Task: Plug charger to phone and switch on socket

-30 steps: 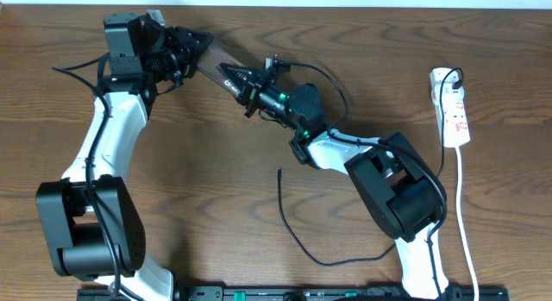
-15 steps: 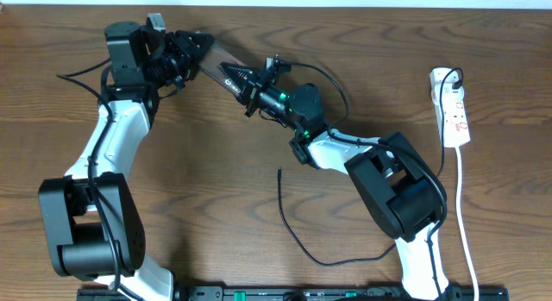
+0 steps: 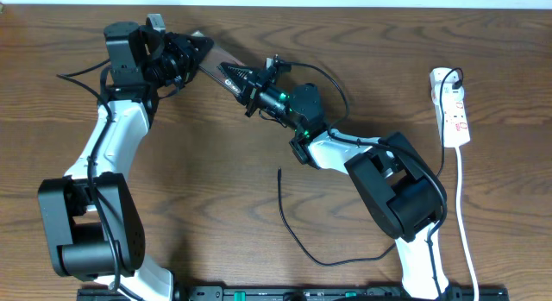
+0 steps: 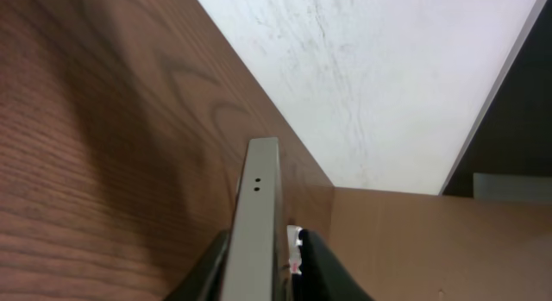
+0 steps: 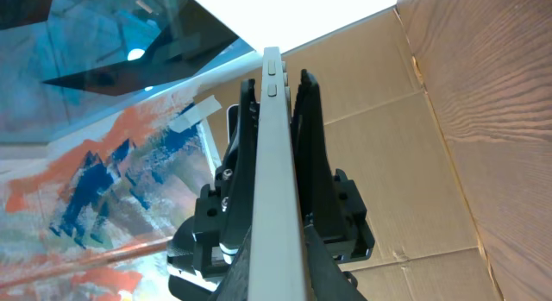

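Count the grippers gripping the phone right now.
1. The left gripper is still closing on the phone at its upper-left end; the right gripper clamps its lower-right end.

Wooden table (image 3: pixel 216 163) with charger (image 3: pixel 282 210) and socket (image 3: pixel 455 116)

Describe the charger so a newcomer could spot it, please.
Find the right arm, the black-and-white bulk at lower right. Just left of it lies the charger, a thin cable. Unlike the white cord further right, it is black and ends free.
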### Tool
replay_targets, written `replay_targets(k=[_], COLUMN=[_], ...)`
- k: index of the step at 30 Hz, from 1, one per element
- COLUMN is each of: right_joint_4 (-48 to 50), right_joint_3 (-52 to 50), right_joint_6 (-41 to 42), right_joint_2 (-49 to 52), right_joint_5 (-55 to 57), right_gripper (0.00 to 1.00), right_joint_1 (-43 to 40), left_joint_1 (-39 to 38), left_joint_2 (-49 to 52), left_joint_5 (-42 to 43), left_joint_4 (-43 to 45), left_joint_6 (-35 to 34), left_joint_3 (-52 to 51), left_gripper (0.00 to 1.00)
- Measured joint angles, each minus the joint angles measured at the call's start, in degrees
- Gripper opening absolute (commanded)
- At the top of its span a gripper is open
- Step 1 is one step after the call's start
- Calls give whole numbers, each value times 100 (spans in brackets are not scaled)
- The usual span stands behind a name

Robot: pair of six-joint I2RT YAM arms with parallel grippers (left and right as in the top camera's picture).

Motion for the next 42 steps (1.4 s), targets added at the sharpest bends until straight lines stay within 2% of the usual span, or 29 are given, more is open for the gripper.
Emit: replay_targets(k=[17,21,24,30,31,42], right_joint_4=[2,2,55,103,114,358], right_joint_3=[0,0,2,9,9,13], right_joint_6=[96,109,103,125,127,98], right_joint_2=[0,0,0,0,0,0], right_joint_5=[-2,-13,-92,-168,-173,-236], right_gripper=[2,24,35,93,99,99], right_joint_1=[0,0,2,2,2,0], left_joint_1=[9,9,9,9,9,94], left_joint_2=[0,0,2,2,2,4], left_joint_5=[13,17,-11,-72,-83,-85], left_joint_4=[4,7,-4,-17,-20,-24], left_joint_6=[-173,-184,-122,-57,-52,31], left_joint_3=[0,0,0,-2,-2,-2], left_gripper=[7,7,7,7,7,7])
